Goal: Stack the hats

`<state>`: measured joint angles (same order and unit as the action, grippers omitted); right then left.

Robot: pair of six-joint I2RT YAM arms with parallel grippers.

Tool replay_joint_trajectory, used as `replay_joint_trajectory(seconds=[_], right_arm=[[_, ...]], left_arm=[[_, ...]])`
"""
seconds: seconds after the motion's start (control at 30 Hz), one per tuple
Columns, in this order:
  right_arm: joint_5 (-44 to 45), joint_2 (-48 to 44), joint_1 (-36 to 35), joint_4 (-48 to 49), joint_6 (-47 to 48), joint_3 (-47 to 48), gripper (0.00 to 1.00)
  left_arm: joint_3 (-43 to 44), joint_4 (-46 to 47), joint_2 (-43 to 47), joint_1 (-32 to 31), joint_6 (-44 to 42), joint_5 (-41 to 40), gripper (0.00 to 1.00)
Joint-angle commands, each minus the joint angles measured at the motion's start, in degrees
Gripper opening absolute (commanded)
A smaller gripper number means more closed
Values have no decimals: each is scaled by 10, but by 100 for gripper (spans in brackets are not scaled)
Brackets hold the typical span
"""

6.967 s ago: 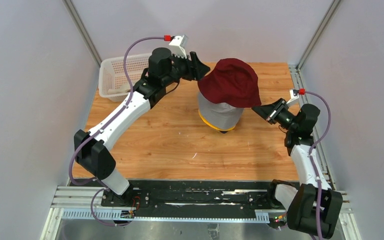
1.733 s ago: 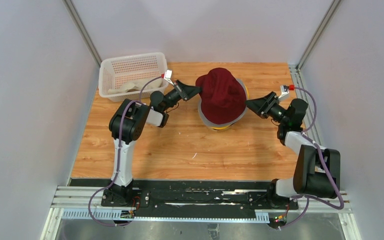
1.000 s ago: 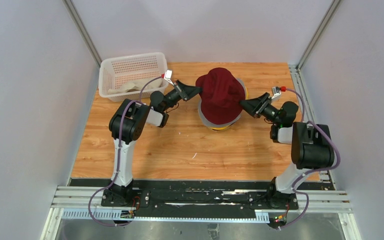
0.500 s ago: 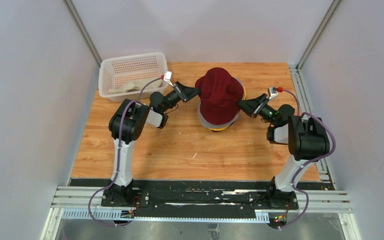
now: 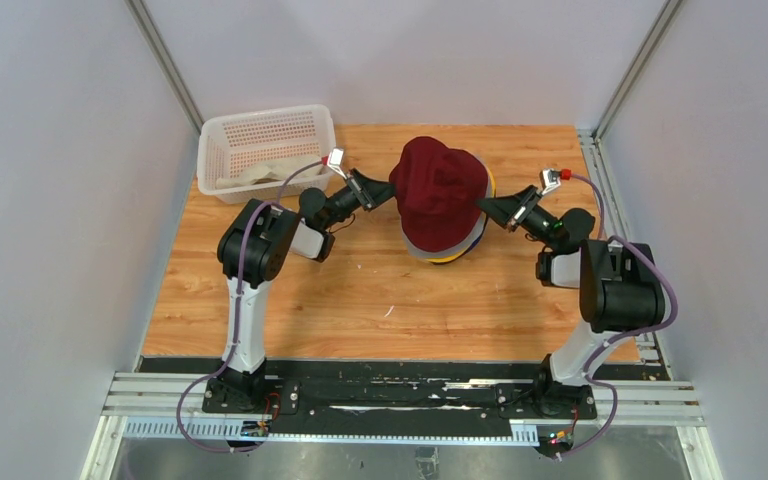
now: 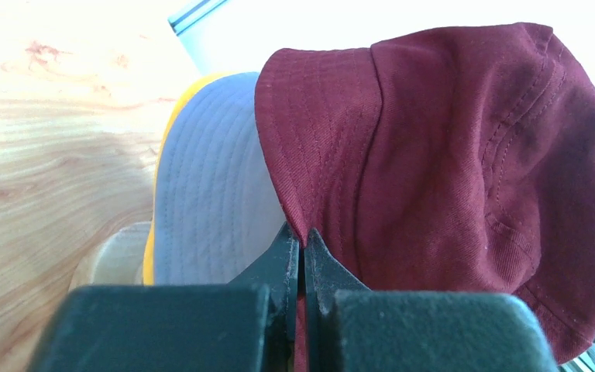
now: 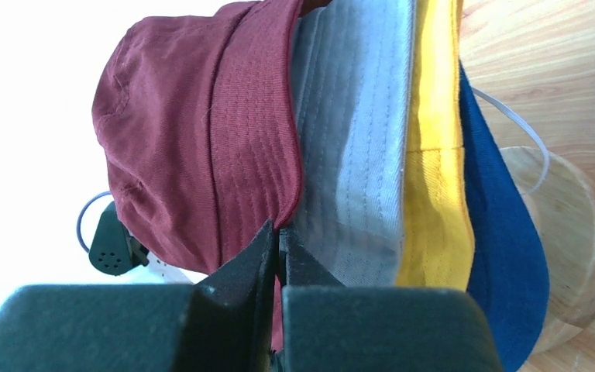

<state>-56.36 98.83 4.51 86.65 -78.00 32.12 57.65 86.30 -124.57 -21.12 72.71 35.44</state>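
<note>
**Q:** What is shown, from the biggest thing down?

**A:** A wooden worktop (image 5: 360, 290) is seen from above. A white basket (image 5: 270, 128) is set at its far left corner, and a pale fabric thing, judged to be the beige hat (image 5: 255, 175), is lying inside it. Towards the back of the middle, a round wooden stand (image 7: 581, 232) is covered by a pile of hats. The navy hat (image 7: 503, 271) is lowest, then the yellow hat (image 7: 434, 155), then the grey hat (image 6: 209, 194), with the dark red hat (image 5: 440, 190) on top.

**Q:** How are the pincers placed?

**A:** The dark red hat's brim is pinched from both sides. The left pincer (image 6: 300, 236) is pressed together on the brim's left edge, and the right pincer (image 7: 279, 232) is pressed together on its right edge. Only cloth is seen between each pair of jaws.

**Q:** What could go wrong from here?

**A:** Whether the crown is fully seated cannot be told. If one side is pulled down harder than the other, the hat may be set crooked. The grey brim lies just beside both pinches. If it is caught as well, the lower hats could be dragged askew or the stand tipped. If the cloth is released unevenly, the floppy brim could end up folded. The beige hat is not yet stacked.
</note>
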Motion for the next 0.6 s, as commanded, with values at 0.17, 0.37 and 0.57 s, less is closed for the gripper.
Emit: replay_joint_trajectory(seconds=[0.17, 0.37, 0.57], right_arm=[[75, -85, 9, -310, 217, -9, 0], [223, -188, 8, -622, 380, 33, 0], [301, -199, 8, -741, 430, 75, 0]], left_arm=[[-30, 28, 6, 1, -18, 19, 0], [-34, 28, 6, -7, -17, 20, 0], [-30, 28, -2, -24, -16, 15, 0]])
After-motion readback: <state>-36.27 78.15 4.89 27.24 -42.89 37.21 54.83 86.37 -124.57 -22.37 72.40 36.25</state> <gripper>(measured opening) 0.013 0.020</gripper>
